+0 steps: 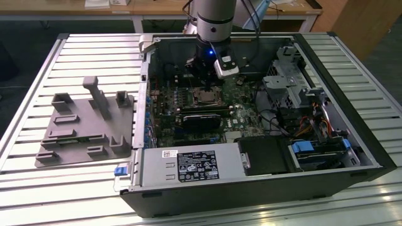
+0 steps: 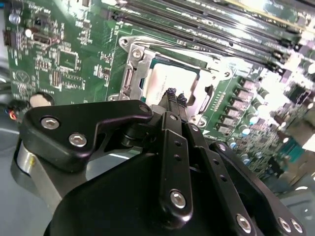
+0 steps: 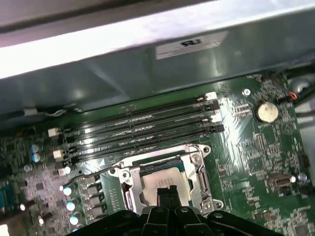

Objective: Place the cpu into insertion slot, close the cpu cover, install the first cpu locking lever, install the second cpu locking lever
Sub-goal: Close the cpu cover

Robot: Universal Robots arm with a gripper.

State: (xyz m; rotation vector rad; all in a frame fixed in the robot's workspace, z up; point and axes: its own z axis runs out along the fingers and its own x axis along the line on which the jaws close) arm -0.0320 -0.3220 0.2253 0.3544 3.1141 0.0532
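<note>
Gripper [image 2: 174, 94] pinched closed on nothing; we read the cpu [image 2: 160, 81] as seated in the insertion slot [image 2: 134, 73] straight below its tips, beside the memory slots [image 2: 206, 27] at the board [image 2: 64, 59] edge.

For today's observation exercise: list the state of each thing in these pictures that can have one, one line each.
cpu: seated, face up.
cover: down around the cpu.
fingers: shut, tips over the cpu.
case: open, lying on its side.
</note>
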